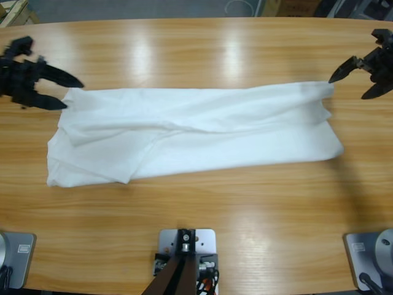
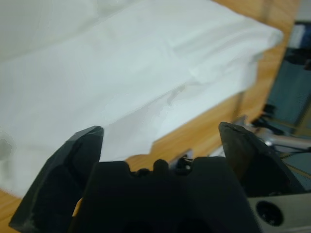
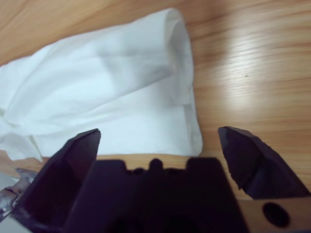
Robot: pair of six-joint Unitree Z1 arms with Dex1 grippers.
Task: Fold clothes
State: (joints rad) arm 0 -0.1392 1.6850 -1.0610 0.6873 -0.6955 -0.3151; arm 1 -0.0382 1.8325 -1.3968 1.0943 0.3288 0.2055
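Observation:
The clothes are one white T-shirt [image 1: 196, 132] folded lengthwise into a long band that lies flat across the middle of the table. My left gripper [image 1: 69, 93] hovers open at the band's upper left corner, one jaw over the cloth edge, gripping nothing. In the left wrist view the shirt [image 2: 121, 73] stretches away beyond the open left gripper [image 2: 160, 130]. My right gripper [image 1: 349, 87] stands open just off the shirt's upper right corner. The right wrist view shows the shirt's hemmed end [image 3: 112, 92] ahead of the open right gripper [image 3: 159, 131], which holds nothing.
The wooden table [image 1: 202, 209] shows bare wood in front of, behind and beside the shirt. Its far edge runs along the top of the high view, with room clutter beyond.

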